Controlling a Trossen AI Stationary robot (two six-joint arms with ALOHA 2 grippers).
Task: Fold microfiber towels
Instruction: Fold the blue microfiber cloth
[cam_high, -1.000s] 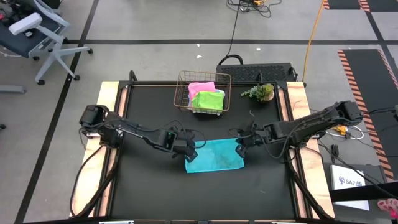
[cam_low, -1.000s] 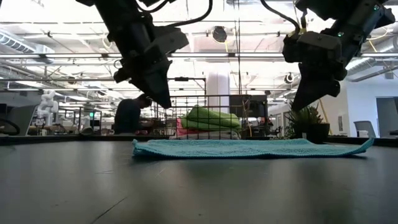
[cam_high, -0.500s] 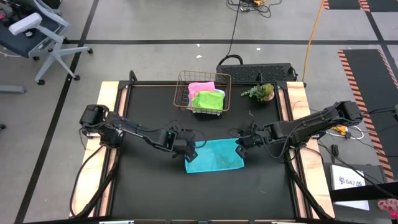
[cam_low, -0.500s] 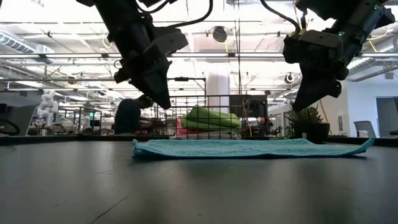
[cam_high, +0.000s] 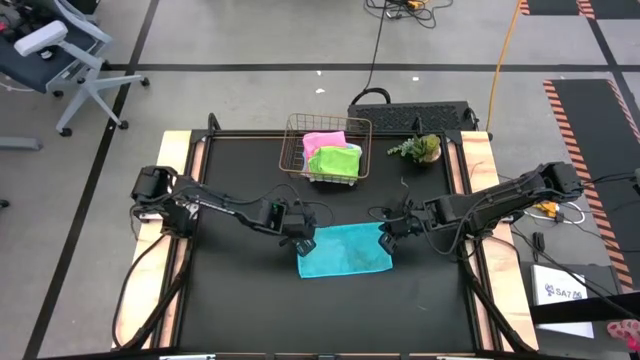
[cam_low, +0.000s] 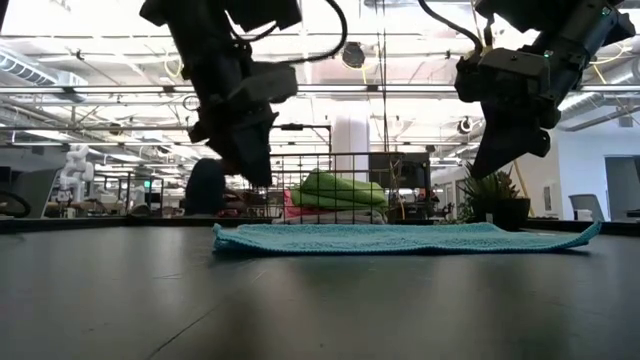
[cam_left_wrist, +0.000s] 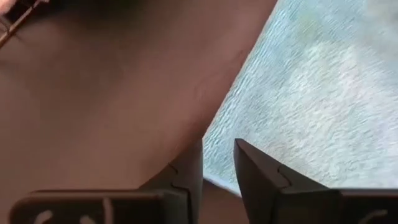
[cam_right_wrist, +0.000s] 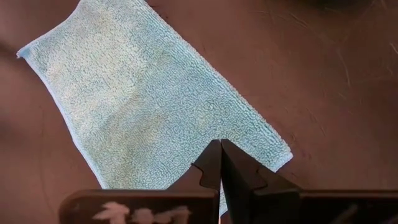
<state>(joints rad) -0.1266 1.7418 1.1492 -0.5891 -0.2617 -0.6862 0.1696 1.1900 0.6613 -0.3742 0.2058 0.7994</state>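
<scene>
Black matte tabletop (cam_high: 240, 290), wood-edged, on a grey workshop floor; open hall with ceiling trusses visible beyond.

Item 1: cyan towel (cam_high: 345, 249), one of the microfiber towels. Lies flat between the two end effectors, oblong outline, looped nubby pile, thin stitched hem. Judged light, limp and non-slip; it should drape rather than hold a shape, so a hold at a corner or along the hem looks best, pinching the edge off the surface.

Item 2: left end effector (cam_high: 299, 241). Poised just above the towel's far-left corner, not touching it in the low view. Fingers (cam_left_wrist: 255, 171) parted by a narrow gap, nothing between them.

Item 3: right end effector (cam_high: 385, 240). Raised over the towel's opposite short edge, near the corner. Fingers pressed together, clenched on nothing; cloth lies below and ahead of them.

Item 4: copper wire basket (cam_high: 296, 150). Well beyond both end effectors, toward the far edge. Open grid walls, rigid. Holds a pink towel (cam_high: 322, 142) and a lime green towel (cam_high: 334, 160), both bunched and soft, stacked loosely.

Item 5: small green plant (cam_high: 419, 149) in a pot, beside the basket, far from the work.
</scene>
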